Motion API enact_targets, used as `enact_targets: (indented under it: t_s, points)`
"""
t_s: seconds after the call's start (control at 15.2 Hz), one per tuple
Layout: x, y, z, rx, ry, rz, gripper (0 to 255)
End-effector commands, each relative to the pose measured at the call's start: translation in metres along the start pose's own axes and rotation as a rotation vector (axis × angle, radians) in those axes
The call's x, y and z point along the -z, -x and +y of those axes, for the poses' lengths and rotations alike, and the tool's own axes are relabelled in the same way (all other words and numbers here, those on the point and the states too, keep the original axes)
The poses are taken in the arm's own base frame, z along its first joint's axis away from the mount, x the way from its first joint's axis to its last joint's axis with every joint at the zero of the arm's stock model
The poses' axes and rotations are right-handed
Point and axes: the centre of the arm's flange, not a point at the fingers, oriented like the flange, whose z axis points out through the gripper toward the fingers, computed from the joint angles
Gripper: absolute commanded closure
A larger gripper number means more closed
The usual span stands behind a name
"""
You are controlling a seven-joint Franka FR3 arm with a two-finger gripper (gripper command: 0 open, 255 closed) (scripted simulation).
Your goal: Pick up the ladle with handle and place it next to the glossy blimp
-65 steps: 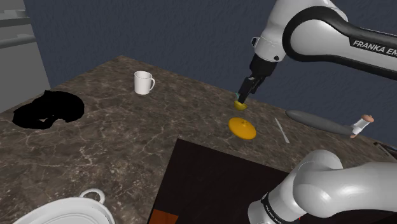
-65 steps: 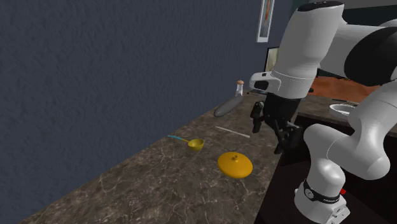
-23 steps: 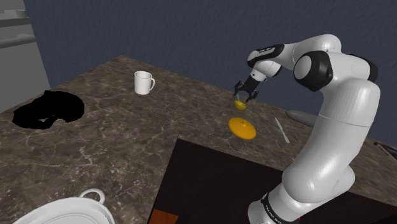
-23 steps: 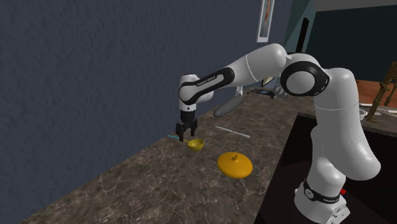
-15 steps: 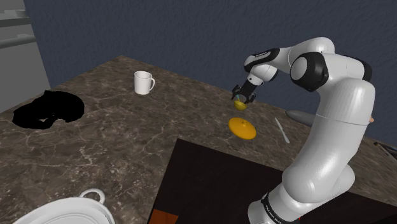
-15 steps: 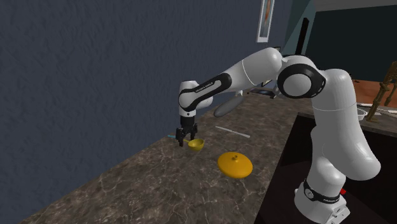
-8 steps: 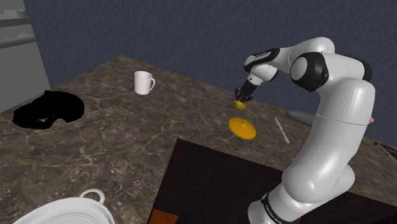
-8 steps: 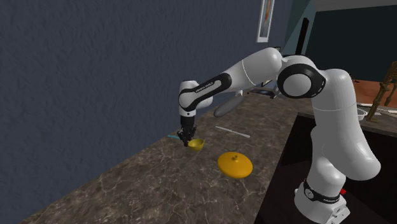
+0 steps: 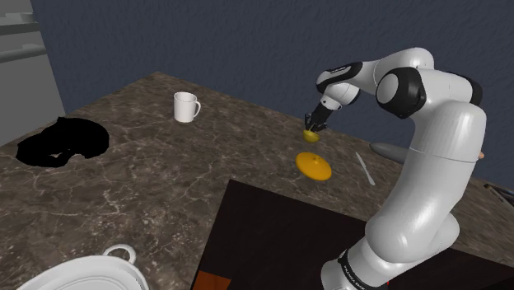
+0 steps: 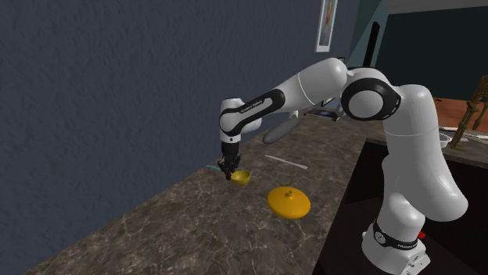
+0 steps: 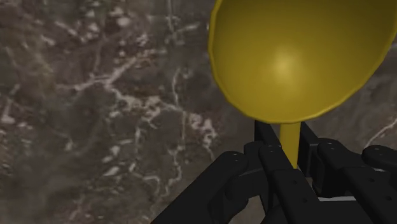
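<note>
Ladle (image 11: 299, 57) on counter (image 11: 95, 95); hand (image 11: 284, 141) pinching its thin neck just behind the yellow bowl. Likely light, stiff, slick — bowl-heavy, so it may swivel in this narrow grip.

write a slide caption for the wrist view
Black jaws clasp the neck of the yellow ladle, right by its bowl, against a dark marbled countertop.

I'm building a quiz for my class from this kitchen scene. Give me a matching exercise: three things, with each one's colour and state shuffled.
1 ladle
2 mug
3 lid

a white, standing upright
b yellow, stem clasped in the hand
c orange, lying flat on the counter

Pairs: 1-b, 2-a, 3-c
</note>
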Motion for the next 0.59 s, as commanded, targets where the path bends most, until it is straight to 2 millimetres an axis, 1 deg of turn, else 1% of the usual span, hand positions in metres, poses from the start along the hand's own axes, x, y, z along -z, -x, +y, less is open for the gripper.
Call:
enact_targets:
  t_s: [0.0, 0.53]
  points:
    - [0.007, 0.001, -0.001, 0.0, 0.0, -0.001, 255]
    - [0.049, 0.004, -0.008, 0.0, 0.0, -0.001, 255]
